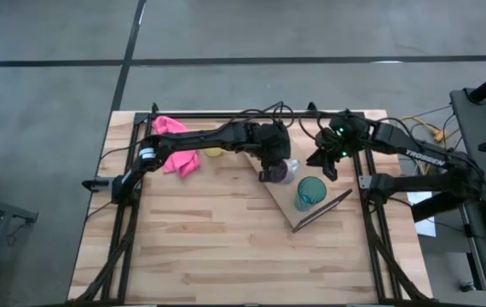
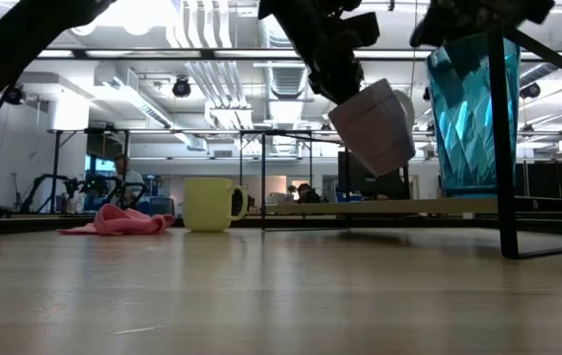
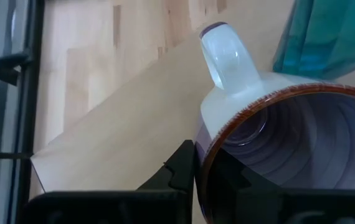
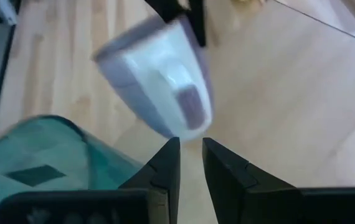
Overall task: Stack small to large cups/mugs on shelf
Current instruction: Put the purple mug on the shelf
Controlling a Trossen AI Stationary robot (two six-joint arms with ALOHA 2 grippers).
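The left end effector, just above the centre of the high view, pinches the rim of the purple mug, one finger inside the mouth and one outside. That grip keeps the mug's base free to be set down. In the low view the mug hangs tilted in the air above the shelf, just beside the translucent teal cup, which stands upright on the board. The yellow mug waits on the desk at left, near the pink cloth. The right end effector hovers close by at upper right, its fingers nearly pressed together, holding nothing.
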